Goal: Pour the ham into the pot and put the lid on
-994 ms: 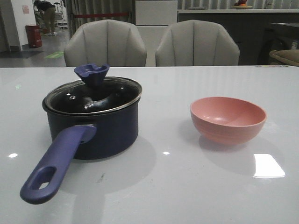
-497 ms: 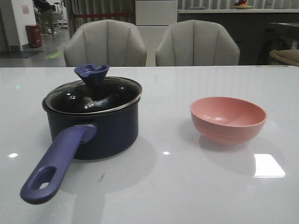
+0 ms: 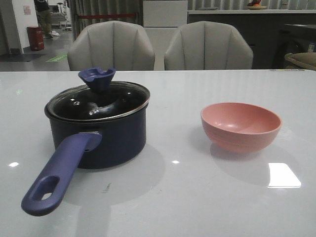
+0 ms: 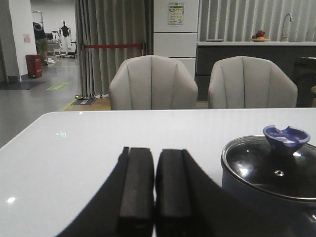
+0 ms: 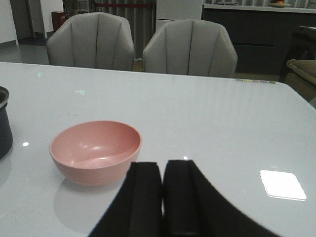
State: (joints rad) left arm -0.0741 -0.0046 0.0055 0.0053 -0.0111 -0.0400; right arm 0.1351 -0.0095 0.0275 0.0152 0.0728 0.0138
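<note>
Ham no longer visible: pink bowl point(image 3: 241, 126) sits empty on the white worktop point(image 3: 197, 197), robot's right side, and any bits are presumably inside the pot point(image 3: 101, 133), though the dark interior under glass hides them. Lid point(image 3: 98, 101) rests on the pot rim, seemingly a bit tilted, knob point(image 3: 97, 77) up; pot handle point(image 3: 59, 173) runs toward the camera & to the left. Left hand point(image 4: 155, 190) clenched on nothing, pads together, low over the worktop w/ the pot just beside it on its right. Right hand point(image 5: 163, 197) likewise clenched and empty, bowl near, ahead and to its left. Judged from this, task looks done; if the lid needs seating, left arm is the nearer one
</note>
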